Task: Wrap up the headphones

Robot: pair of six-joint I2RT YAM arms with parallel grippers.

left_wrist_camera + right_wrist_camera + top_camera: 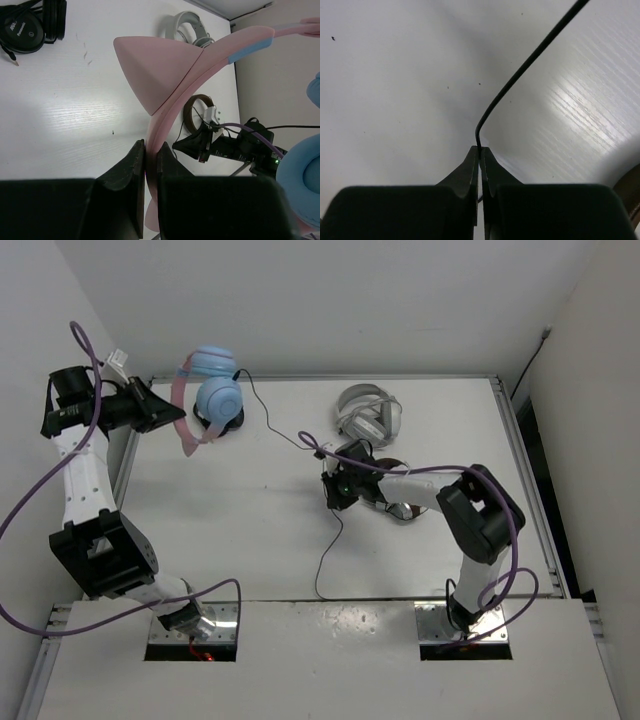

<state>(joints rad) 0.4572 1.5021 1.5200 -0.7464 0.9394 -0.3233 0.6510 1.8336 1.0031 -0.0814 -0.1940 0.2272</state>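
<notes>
The left end effector (150,153) is clamped shut on the smooth pink plastic headband (167,117) of the over-ear headphones (216,392), its two dark fingers pinching the band from either side. A pink triangular cat ear (150,70) stands out from the band just past the grip. Behind it the wrist points toward the right edge. The forearm runs back along the left edge of the white tabletop (230,530), and the arm folds down to its base at the near edge. The round light-blue ear cups (218,398) sit over the far-left corner, one above the other in the top view. I cannot tell whether the lower cup touches the surface.

The right end effector (479,152) is closed on the long thin black cable (540,50), with the wire nipped between the fingertips close to the tabletop near its middle. The forearm stretches rightward to a bent elbow near the right edge, above the base at the near edge. From the pinch, the cable curves up toward the far-left corner and the ear cups, and its loose end trails toward the near edge.

A grey-and-white pair (368,412) lies near the far edge. A brown pair (400,510) lies partly under the right forearm. A small black pair (27,25) shows in the left wrist view and, partly hidden by the blue ear cups, in the top view.
</notes>
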